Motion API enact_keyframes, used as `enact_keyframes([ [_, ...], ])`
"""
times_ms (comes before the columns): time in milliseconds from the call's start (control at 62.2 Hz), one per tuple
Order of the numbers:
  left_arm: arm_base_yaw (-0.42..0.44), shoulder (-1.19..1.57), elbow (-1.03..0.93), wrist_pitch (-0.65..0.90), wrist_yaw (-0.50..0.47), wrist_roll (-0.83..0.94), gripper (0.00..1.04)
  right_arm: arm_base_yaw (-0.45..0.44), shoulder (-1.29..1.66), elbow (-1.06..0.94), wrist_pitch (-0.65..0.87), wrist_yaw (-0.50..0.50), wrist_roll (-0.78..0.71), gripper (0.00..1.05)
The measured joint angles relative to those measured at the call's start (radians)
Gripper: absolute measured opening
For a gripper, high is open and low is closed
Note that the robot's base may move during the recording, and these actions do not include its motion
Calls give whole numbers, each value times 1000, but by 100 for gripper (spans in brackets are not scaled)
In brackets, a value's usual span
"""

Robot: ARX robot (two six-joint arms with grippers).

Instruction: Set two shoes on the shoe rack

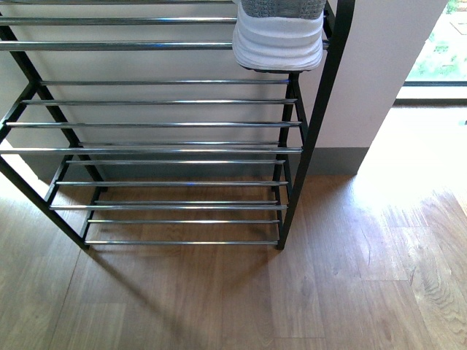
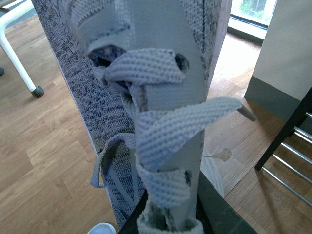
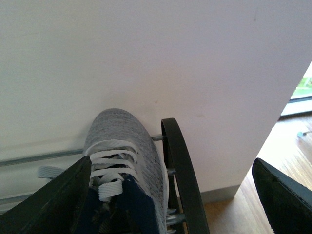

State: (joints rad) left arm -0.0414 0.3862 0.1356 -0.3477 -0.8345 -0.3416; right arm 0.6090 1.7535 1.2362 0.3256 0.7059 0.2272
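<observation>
Hidden: the front view crops the grey knit, white-soled sneaker on the rack (image 1: 279, 36) to its heel; the second grey knit sneaker (image 2: 161, 112) covers most of the left end effector (image 2: 168, 219).
Count: two sneakers, one black-and-chrome rod shoe rack (image 1: 153, 125).
Location: first sneaker on an upper tier, right end, toe to the wall.
Left end effector: clamped on the second sneaker, above the wood floor (image 1: 365, 277).
Right end effector (image 3: 170, 168): fingers apart, behind the racked sneaker's navy collar.

A grey sneaker (image 1: 278, 36) is taking up the right end of the shoe rack's (image 1: 175, 125) upper tier, its heel overhanging the front rod, just beside the black right upright (image 1: 319, 95). The rods to its left and every lower tier are lying open. The wall (image 1: 365, 73) is closing off the back. A second sneaker (image 2: 146, 97) is hanging close before the left wrist camera, blocking most of that view.
</observation>
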Motion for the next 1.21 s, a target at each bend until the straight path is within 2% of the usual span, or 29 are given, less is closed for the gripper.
enact_keyframes([
  [48, 0, 0, 0, 0, 0, 0, 3, 0, 0, -14, 59, -1, -51, 95],
  [129, 0, 0, 0, 0, 1, 0, 3, -30, -59, -141, 252, -138, -150, 81],
  [241, 0, 0, 0, 0, -1, 0, 3, -109, -223, -400, 398, -227, -200, 58],
  [306, 0, 0, 0, 0, 0, 0, 3, -169, -316, -536, 442, -266, -206, 44],
  [595, 0, 0, 0, 0, -1, 0, 3, -292, -511, -830, 499, -402, -220, 2],
  [868, 0, 0, 0, 0, 0, 0, 3, -394, -680, -996, 499, -499, -224, 1],
  [1206, 0, 0, 0, 0, 0, 0, 3, -480, -873, -1117, 422, -582, -224, 1],
])
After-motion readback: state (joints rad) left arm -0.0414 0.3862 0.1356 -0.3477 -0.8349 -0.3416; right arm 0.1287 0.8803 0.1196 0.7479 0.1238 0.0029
